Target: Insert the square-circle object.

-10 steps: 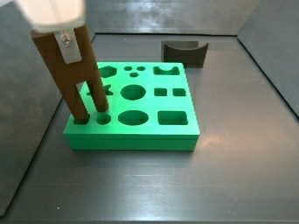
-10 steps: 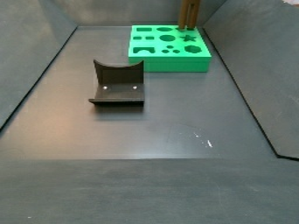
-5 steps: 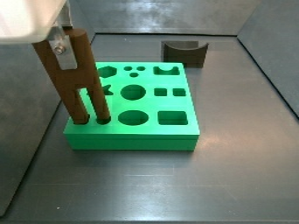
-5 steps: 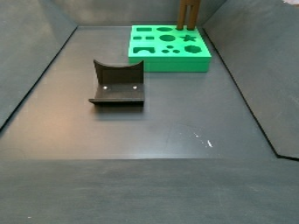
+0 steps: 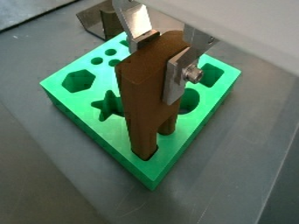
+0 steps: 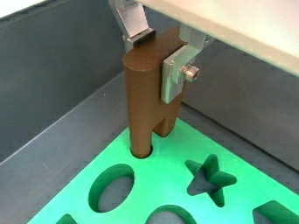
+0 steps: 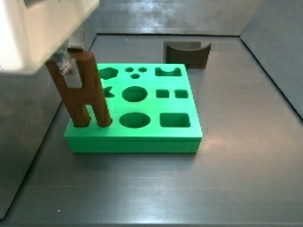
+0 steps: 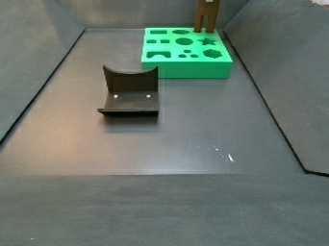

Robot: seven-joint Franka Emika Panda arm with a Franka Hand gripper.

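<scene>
A grey metal desk (image 7: 236, 177) with low walls around it fills both side views. At the left of a side view the hand (image 7: 59, 64) hangs over the near left corner of a green block (image 7: 178, 133) with shaped holes cut in its top. The hand's flat silver fingers (image 5: 177, 74) are closed on the upper part of the brown two-legged piece (image 7: 81, 89), one plate on each side, as both wrist views show. The piece stands upright with both legs reaching down into the block's top at that corner; a wrist view shows the round leg (image 6: 142, 105) going into a round hole near the block's edge. How deep the legs sit cannot be told.

Across the block's top lie a star hole (image 6: 211, 175), round holes and square holes, all open but those the legs are in. Behind the block and to the right, near the back wall, stands a dark notched block (image 7: 186, 54), well apart from the green one.

In the other side view the dark notched block (image 8: 129, 93) is at the left middle of the desk, the green block (image 8: 184, 53) is further back, and the brown piece (image 8: 207, 15) rises from its far right corner; the hand itself is out of that view.
</scene>
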